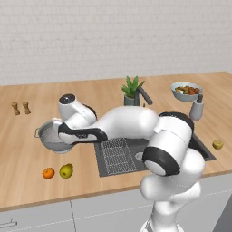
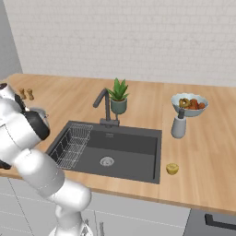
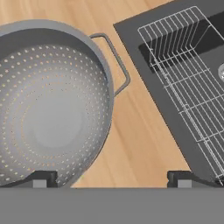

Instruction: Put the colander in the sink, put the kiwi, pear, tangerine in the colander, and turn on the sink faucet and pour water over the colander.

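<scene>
1. gripper [image 3: 112, 177] sits low over the counter [image 1: 27, 131] at the colander's right rim, jaws spread wide, nothing between them; one fingertip [image 3: 41, 178] is over the bowl's inside edge, the other over bare wood near the sink edge.
2. colander [image 1: 49, 136] stands upright on the wood just left of the sink [image 1: 199, 152], partly hidden by the arm's wrist in left base view. hand view shows its perforated inside empty and one loop handle [image 3: 117, 65] pointing toward the sink.
3. wire rack [image 2: 71, 145] lies along the sink's left side, nearest the colander.
4. tangerine [image 1: 48, 172] and pear [image 1: 66, 171] lie side by side on the counter front, near but apart from the colander; touching or not, can't tell.
5. kiwi [image 2: 172, 168] is on the counter right of the sink, near the front.
6. sink faucet [image 2: 105, 107] is behind the basin, potted plant [image 2: 118, 95] just beside it.
7. soap dispenser [image 2: 178, 124] and fruit bowl [image 2: 189, 104] are to the right, behind the kiwi. two small shakers [image 1: 21, 108] are far left.
</scene>
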Available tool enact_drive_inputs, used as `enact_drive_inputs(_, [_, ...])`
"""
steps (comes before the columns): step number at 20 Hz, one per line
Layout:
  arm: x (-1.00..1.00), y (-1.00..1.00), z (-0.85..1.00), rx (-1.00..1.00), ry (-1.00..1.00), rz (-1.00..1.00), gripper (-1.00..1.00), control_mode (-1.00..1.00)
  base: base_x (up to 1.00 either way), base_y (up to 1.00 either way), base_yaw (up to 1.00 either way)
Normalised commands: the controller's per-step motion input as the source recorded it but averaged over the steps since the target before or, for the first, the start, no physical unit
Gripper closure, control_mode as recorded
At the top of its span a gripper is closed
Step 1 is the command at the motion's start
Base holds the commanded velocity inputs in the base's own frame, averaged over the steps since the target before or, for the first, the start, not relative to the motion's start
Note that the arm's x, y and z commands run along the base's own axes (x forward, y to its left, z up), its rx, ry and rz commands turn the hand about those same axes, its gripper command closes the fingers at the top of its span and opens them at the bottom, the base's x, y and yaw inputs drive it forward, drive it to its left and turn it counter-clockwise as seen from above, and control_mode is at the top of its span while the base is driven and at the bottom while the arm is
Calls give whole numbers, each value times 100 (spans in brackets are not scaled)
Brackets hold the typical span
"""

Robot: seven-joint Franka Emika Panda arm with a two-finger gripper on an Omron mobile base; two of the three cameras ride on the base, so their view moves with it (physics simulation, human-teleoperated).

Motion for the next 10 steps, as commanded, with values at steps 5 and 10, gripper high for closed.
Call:
enact_drive_inputs(5, [47,16,-34,0,0,-11,-100,-100,0,0,0])
enact_drive_inputs(10, [43,12,-30,0,0,-8,-100,-100,0,0,0])
